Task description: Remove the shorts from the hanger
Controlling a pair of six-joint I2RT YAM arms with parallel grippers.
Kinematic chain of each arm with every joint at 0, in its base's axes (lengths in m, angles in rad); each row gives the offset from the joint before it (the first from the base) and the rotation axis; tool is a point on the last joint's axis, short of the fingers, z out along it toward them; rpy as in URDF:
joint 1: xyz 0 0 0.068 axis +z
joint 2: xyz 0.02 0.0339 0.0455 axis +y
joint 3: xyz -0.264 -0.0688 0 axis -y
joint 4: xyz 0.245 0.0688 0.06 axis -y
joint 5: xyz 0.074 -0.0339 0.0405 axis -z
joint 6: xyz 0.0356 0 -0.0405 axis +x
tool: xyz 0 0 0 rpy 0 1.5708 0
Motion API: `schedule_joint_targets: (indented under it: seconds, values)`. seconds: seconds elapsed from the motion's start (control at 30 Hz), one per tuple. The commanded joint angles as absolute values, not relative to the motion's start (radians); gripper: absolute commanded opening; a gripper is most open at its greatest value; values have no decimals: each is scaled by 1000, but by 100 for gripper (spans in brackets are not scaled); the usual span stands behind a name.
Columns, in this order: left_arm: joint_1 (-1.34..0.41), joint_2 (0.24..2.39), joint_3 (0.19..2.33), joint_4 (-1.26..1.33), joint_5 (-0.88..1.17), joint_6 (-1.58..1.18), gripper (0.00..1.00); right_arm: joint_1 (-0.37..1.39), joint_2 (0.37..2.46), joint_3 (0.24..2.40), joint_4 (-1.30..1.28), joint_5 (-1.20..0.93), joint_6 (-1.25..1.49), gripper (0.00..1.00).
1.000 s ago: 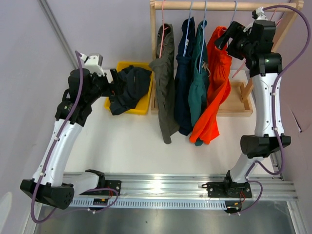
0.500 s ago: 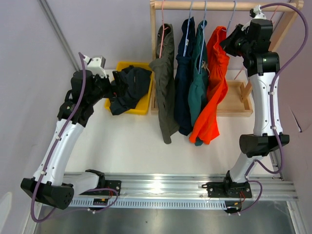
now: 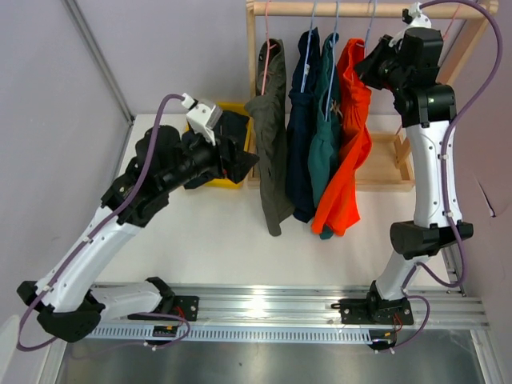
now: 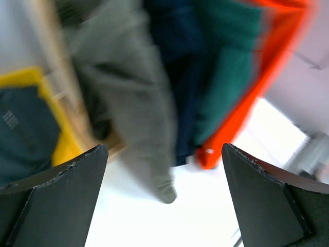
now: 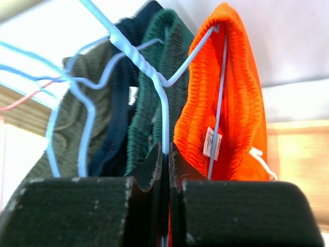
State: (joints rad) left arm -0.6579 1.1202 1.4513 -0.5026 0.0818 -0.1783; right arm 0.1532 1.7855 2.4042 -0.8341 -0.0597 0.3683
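Two arms have moved, the left one far more than the right. The left arm has swung off the yellow bin point(image 3: 210, 181) and across toward the wooden rack point(image 3: 254, 72), so the left end effector point(image 3: 250, 162) now points at the hanging clothes. In the left wrist view its fingers point(image 4: 56, 195) stand wide apart with nothing between them. The black shorts point(image 3: 234, 124) lie behind it in the bin, so I judge that pair finished and this arm free for the next.

The right arm has made the lesser move. The right end effector point(image 3: 370, 64), up beside the rail, has drawn the bright orange shorts point(image 3: 354, 144) a little leftward along the rail, nearer the teal green shorts point(image 3: 326, 136). The right wrist view shows its jaws pinched tight on the blue wire hanger point(image 5: 164, 113) that carries the orange pair. That pair looks to be the one now in hand, with the left arm probably coming to pull the cloth while the right steadies the wire.

Counted:
- One table point(image 3: 208, 232) and one rack.
- Two arms.
- Five pairs of shorts. Four hang: the olive-grey shorts point(image 3: 272, 144), the navy blue shorts point(image 3: 302, 120), the teal and the orange. One lies in the bin.
- One bin.
- Four loaded hangers, one pink and three blue.
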Motion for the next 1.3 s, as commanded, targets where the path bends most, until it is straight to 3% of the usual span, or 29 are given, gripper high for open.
schedule_joint_targets:
  seconds: [0.0,0.2,0.43,0.57,0.87,0.9,0.97,1.0,1.03,1.07,1.27]
  values:
    - [-756,1071,1487,-439,121,-134,100,170,1692,2499,-730,-11,339,0]
    - [-1004,1118,1460,-290,198,-110,99,199,1577,2444,-727,48,328,0]
    - [-1224,1334,1535,-101,148,-71,99,268,1430,2336,-758,98,362,0]
    - [-1278,1507,1626,-42,89,-51,99,317,1332,2270,-770,120,386,0]
    - [-1347,1666,1770,31,-43,-32,99,345,1232,2172,-804,132,403,0]
    - [-1347,1675,1778,43,-79,-35,95,345,1226,2166,-804,129,410,0]
    - [-1347,1703,1787,69,-110,-44,70,347,1207,2155,-807,130,417,0]
    - [-1347,1713,1789,71,-123,-48,51,345,1201,2155,-808,129,419,0]
    - [-1347,1730,1795,63,-158,-60,13,345,1200,2158,-811,129,420,0]
    - [-1348,1735,1798,57,-178,-64,1,347,1201,2170,-821,130,419,0]
    - [-1423,1607,1559,129,-264,-92,0,342,1262,2261,-857,170,384,0]
